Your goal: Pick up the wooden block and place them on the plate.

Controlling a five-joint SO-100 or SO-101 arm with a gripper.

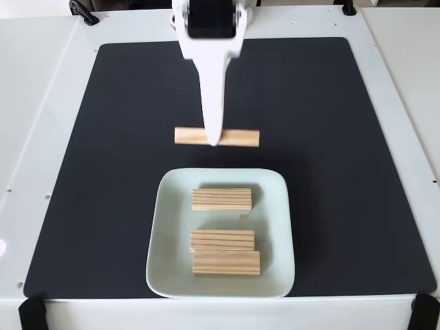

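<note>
White table (48,103), black mat (124,137) on it, plate (165,234) on mat, one wooden block (240,137) held above it

3 blocks (221,199) on plate (165,227), 1 block (240,137) in the gripper

The fixed view looks steeply down from the front at the whole black mat (124,137), facing the arm.

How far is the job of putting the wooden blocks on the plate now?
Done: three wooden blocks lie on the plate. In hand: the gripper holds the fourth block by the middle, above the black mat. Left: carry this block over the plate and set it down.
</note>
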